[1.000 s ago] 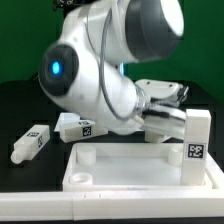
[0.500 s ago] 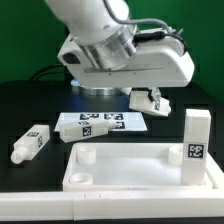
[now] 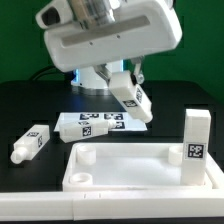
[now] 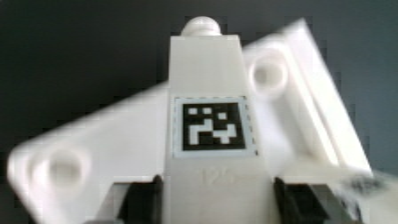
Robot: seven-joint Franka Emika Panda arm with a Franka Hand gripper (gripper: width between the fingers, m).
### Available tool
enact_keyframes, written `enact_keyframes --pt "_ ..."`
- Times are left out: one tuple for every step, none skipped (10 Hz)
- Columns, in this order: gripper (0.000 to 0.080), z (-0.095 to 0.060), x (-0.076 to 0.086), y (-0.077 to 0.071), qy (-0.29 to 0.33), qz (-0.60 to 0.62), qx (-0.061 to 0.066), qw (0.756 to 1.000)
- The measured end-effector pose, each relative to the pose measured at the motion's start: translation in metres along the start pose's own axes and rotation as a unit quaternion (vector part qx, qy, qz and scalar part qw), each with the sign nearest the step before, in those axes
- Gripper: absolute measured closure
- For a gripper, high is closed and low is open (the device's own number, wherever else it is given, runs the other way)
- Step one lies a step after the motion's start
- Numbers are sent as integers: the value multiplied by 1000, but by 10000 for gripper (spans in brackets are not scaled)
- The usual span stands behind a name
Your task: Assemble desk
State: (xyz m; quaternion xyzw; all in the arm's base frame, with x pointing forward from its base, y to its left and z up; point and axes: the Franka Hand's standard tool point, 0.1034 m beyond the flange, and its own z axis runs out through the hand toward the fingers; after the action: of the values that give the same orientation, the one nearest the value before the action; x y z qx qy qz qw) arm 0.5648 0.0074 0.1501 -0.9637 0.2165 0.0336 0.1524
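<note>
We see the pincer [image 3: 126, 88] clamped on the held leg [image 3: 134, 102], which hangs tilted above the middle of the counter [image 3: 15, 110]. In the wrist view, a black-and-white square tag [image 4: 214, 125] on it faces us, patterned with blocks rather than letters, with fingers [image 4: 134, 200] on both sides. The panel [image 3: 130, 165] lies along the counter's near edge. The upright leg [image 3: 197, 135], also tagged, stands at its corner on the exterior view's right. The lying leg [image 3: 30, 143] rests toward the exterior view's left edge.

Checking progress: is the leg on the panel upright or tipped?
Upright: the leg stands vertical at the panel's corner.
</note>
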Motion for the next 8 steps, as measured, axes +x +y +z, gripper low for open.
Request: enact_keyframes --pt "514 0 3 -10 34 4 -1 999" --pt "514 2 3 -7 79 -2 -5 997" --pt "514 2 6 -5 119 -3 -9 993" --pt "514 3 9 -5 160 -10 -13 987" --pt "514 2 21 -2 188 -29 -20 981" --pt "514 -3 37 -1 212 -43 -24 976" --pt "514 -12 54 -1 271 -65 -33 960" --pt "514 -14 58 -1 309 -72 -38 948"
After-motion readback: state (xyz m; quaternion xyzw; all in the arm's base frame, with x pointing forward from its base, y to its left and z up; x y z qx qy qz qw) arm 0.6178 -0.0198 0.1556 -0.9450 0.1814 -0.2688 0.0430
